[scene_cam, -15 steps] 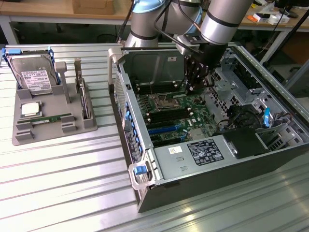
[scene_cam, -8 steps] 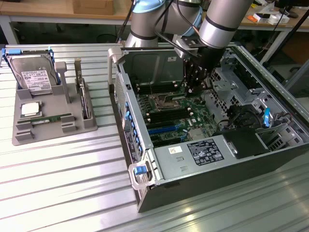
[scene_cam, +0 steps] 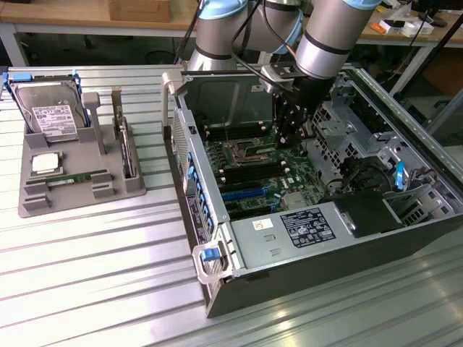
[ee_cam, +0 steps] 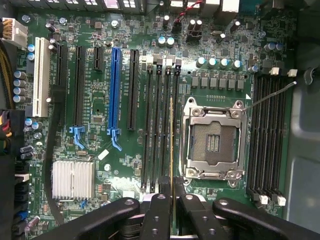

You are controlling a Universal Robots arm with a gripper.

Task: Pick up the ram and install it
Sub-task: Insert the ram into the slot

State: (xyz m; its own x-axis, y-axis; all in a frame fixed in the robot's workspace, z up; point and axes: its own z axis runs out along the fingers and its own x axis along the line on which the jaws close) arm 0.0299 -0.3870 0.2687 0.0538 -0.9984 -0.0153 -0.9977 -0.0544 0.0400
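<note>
The exterior view takes in the whole bench: an open case (scene_cam: 318,217) lying on its side, and on that view's left a grey tray (scene_cam: 79,181) holding a hard drive (scene_cam: 52,116), a square processor (scene_cam: 45,163) and a green stick (scene_cam: 76,177) lying flat near its front edge. The arm (scene_cam: 325,36) comes in from above and drops almost straight down into the case, its black gripper (scene_cam: 293,130) hanging just over the motherboard (scene_cam: 268,173).

The wrist view looks flat onto that board (ee_cam: 125,100): the bare CPU socket (ee_cam: 214,142), blue and black expansion slots (ee_cam: 115,90), a heatsink (ee_cam: 72,179), and memory slots (ee_cam: 155,125) on either side of the socket. Here the ram (ee_cam: 171,145) shows edge-on as a thin line, clamped between the fingers (ee_cam: 160,215), which are drawn close together on it. It stands over the slots just beside the socket; whether it touches a slot I cannot tell.
</note>
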